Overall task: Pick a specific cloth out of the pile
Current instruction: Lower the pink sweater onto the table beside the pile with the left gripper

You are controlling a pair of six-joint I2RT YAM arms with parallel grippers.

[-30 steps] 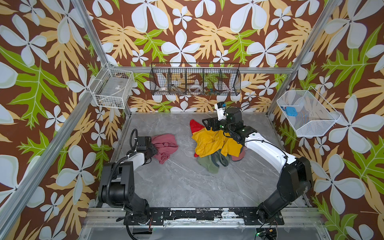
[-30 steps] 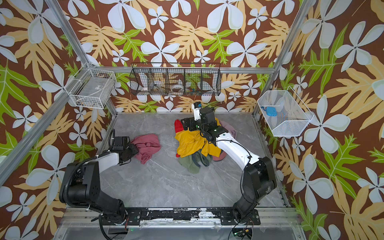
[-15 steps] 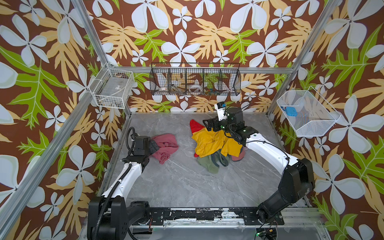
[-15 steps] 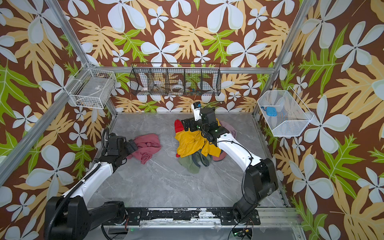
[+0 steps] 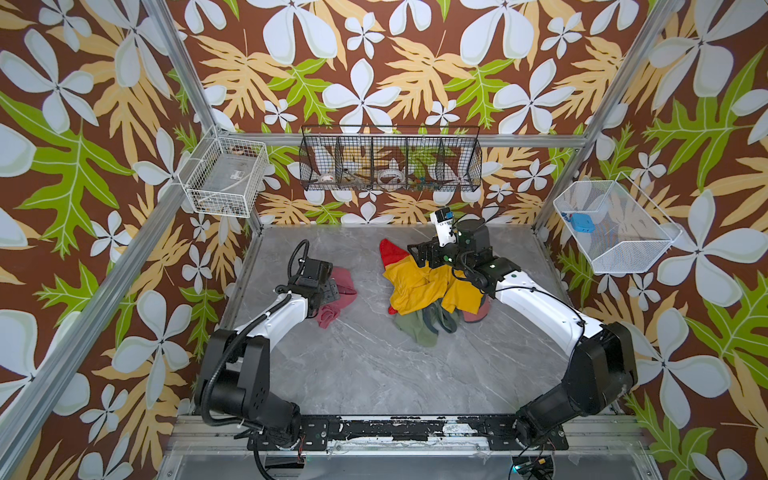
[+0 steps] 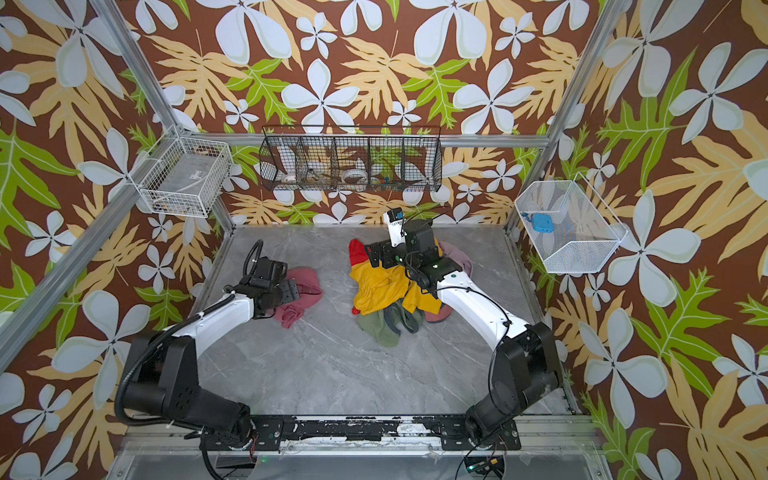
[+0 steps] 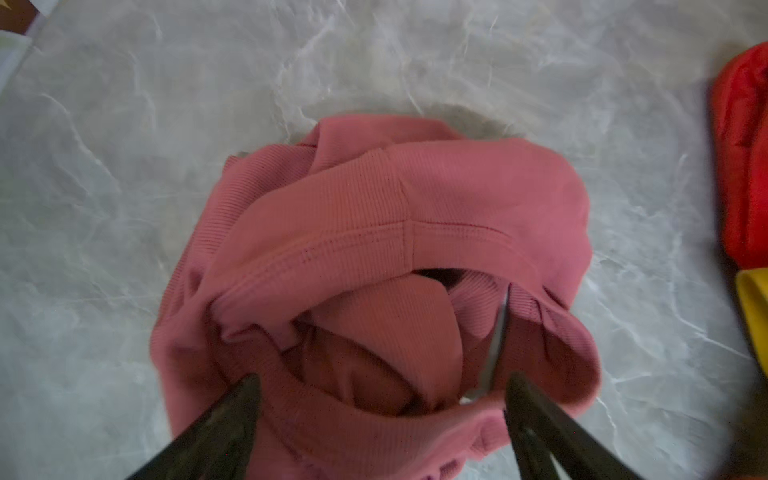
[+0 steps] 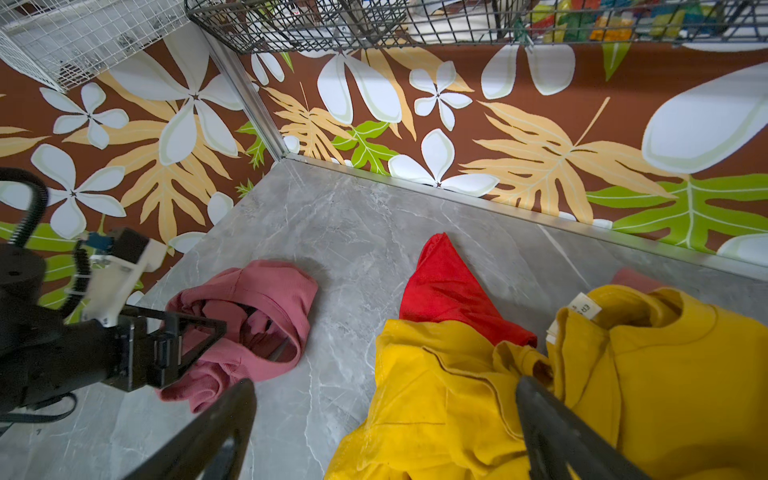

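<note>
The left gripper stands with its jaws wide, holding nothing. Its two black fingers straddle the near folds of the dusty rose-pink ribbed cloth that lies crumpled just beneath them. No fabric looks pinched between them.

In both top views this cloth rests on the grey marble-look tabletop, on the left side and well apart from the pile of mixed garments, with bare table between the two.

The right gripper is also spread wide and empty. It hovers over the large mustard-yellow garment on top of the pile, and one finger is close to a yellow fold. The bright red cloth and the olive-green piece lie with the heap.

Judging from this layout, the pick is still to be made: the wanted cloth sits alone and not yet grasped. What seems next is to close the left gripper on the fabric.
</note>
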